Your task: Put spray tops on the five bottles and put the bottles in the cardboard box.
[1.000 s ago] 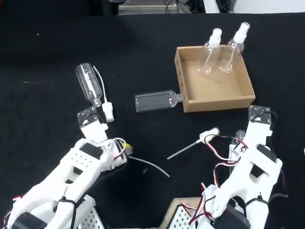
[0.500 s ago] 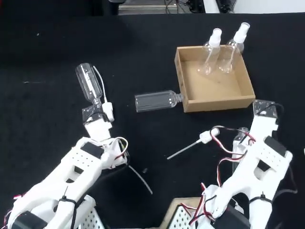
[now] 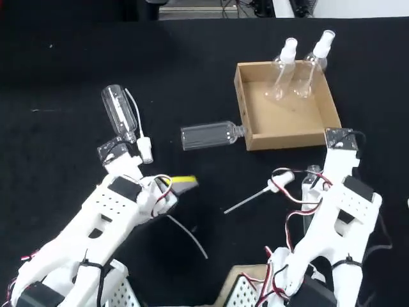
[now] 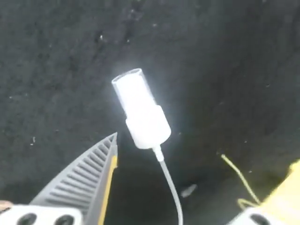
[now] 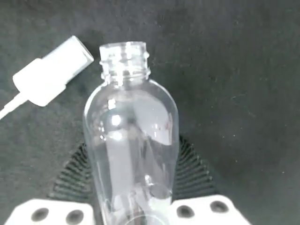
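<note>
- Bench [image 3: 64, 57]: black surface, arms at the near edge, cardboard box [image 3: 291, 138] toward the far right.
- Left claw [image 4: 204, 154]: wide open, holding nothing. It sits over spray top A [image 4: 143, 117], which lies flat on the bench. Grey finger [image 4: 89, 178] has its tip just beside the top's collar; yellow finger [image 4: 286, 187] is well apart on the other side.
- Dip tube [image 3: 188, 236] of spray top A runs out from under the left arm toward the near edge.
- Right claw [image 5: 133, 159]: closed on held bottle [image 5: 131, 122], black ridged pads [image 5: 192, 168] on both flanks of the body. Bottle is clear, neck open, no top on it. It sits in front of the box's near wall; can't tell if its base is on the bench.
- Spray top B [image 3: 281, 180]: on the bench just beside the held bottle's neck, not touching it. Its tube points toward the middle of the bench.
- Bottle C [image 3: 211, 135]: on its side, uncapped, neck at the box's near-left corner. Contact with the box: can't tell.
- Bottle D [image 3: 119, 112]: on its side, well left of the box, uncapped, neck toward the left arm.
- Spray top D [image 3: 146, 149]: on the bench just beside bottle D's neck, tube running alongside the bottle body.
- Inside the box: capped bottle E [image 3: 282, 77] and capped bottle F [image 3: 309, 73], side by side, leaning on the far wall, spray tops sticking out past the rim.
</note>
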Controlling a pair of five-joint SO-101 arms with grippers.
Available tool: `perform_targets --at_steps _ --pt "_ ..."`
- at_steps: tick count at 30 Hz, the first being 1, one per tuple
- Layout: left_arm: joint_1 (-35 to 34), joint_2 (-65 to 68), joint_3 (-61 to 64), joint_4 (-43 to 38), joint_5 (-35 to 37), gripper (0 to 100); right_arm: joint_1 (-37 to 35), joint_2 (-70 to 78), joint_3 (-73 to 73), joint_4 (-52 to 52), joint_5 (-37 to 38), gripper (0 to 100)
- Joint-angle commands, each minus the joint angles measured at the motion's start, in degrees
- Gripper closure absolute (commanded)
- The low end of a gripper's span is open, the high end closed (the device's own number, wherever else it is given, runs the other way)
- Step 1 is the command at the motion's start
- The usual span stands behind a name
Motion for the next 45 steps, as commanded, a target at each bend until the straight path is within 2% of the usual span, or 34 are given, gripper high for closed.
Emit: perform_targets --at_steps 1,4,8,11,16,19,25,31,33,37,40,45 --pt "-6.2 -0.2 -2.8 -0.6 1.1 53 -1.0 0.0 -1.0 -0.1 -0.4 98.8" --pt "-10.9 -0.2 -0.4 -2.5 -0.1 65 -0.9 0.0 -1.0 -0.1 -0.5 98.8" --pt "-11.0 -0.2 2.9 -5.4 -4.3 76 -1.0 0.0 -1.5 0.0 -0.9 98.8" --pt "-8.1 -0.5 4.1 -5.4 -6.2 75 -1.0 0.0 -1.5 0.0 -0.9 98.8" --pt "-2.0 -0.3 3.7 -5.5 -6.2 65 -1.0 0.0 -1.5 0.1 -0.9 98.8" --pt "0.0 -0.2 4.3 -7.2 -6.2 63 -1.0 0.0 -1.5 0.3 -0.9 98.8" --pt "-4.7 -0.2 8.1 -14.9 -6.1 63 -0.9 0.0 -1.5 0.3 -0.9 98.8" --pt "-5.1 -0.2 9.9 -15.1 -4.7 63 -1.0 0.0 -1.5 0.2 -0.9 98.8" --pt "-2.9 -0.7 11.6 -15.1 -4.7 67 -1.0 0.0 -1.5 0.2 -0.9 98.8" --pt "2.9 -0.8 12.9 -15.3 -5.8 86 -1.0 0.0 -1.5 0.3 -0.9 98.8" --pt "3.6 -0.9 11.8 -15.6 -9.5 96 -1.0 0.0 -1.5 0.3 -0.9 98.8" --pt "-0.9 -0.9 8.4 -15.1 -15.8 97 -0.8 0.0 -1.5 0.3 -0.9 98.8"
